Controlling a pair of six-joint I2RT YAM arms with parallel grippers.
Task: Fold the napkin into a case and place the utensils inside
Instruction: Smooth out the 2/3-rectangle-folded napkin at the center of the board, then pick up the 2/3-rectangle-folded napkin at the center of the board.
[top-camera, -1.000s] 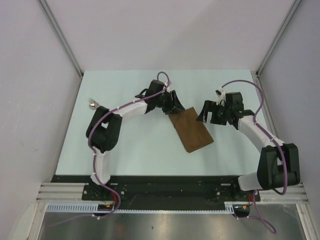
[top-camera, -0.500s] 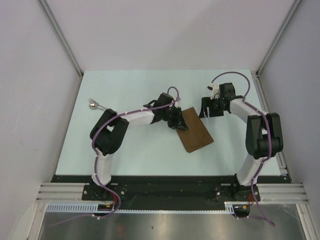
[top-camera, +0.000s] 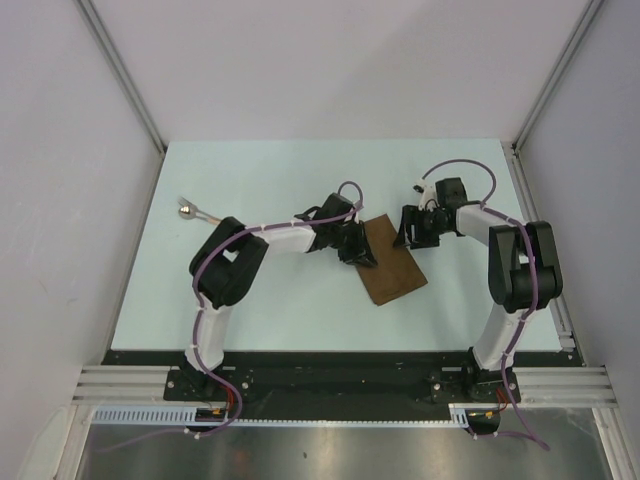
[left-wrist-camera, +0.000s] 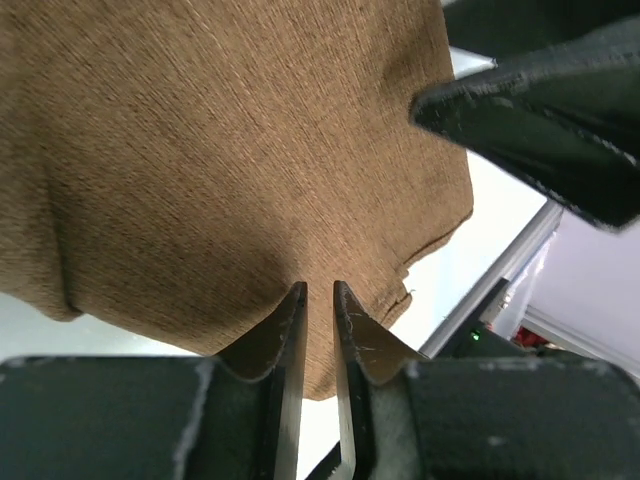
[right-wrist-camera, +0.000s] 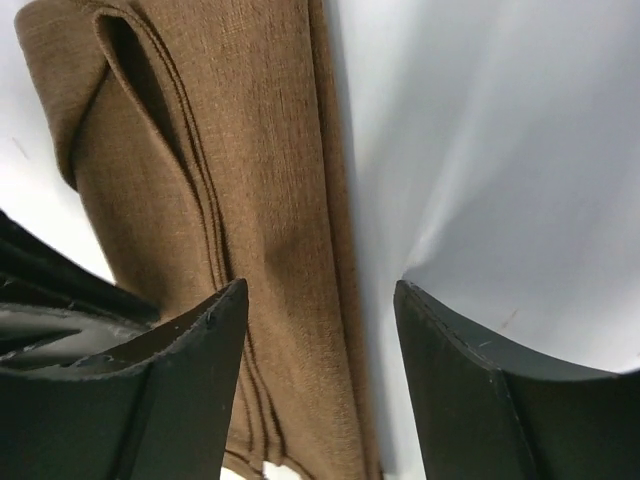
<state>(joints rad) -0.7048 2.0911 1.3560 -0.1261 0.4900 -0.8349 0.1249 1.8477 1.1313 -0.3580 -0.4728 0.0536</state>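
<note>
At worktop (top-camera: 270, 300) centre, napkin (top-camera: 386, 264) lies folded narrow, case seemingly unfinished; left jaws rest shut on top of it, right jaws spread above it. One utensil (top-camera: 188, 210) far left, not yet inside.

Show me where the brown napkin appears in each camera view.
Top external: napkin lies in the middle of the picture.
Left wrist: napkin fills the upper left.
Right wrist: napkin covers the left half, top to bottom.
Shared landmark: right gripper at the napkin's edge.

Napkin (top-camera: 395, 268) plain dark brown (fine woven texture); table (top-camera: 260, 180) pale mint green.
</note>
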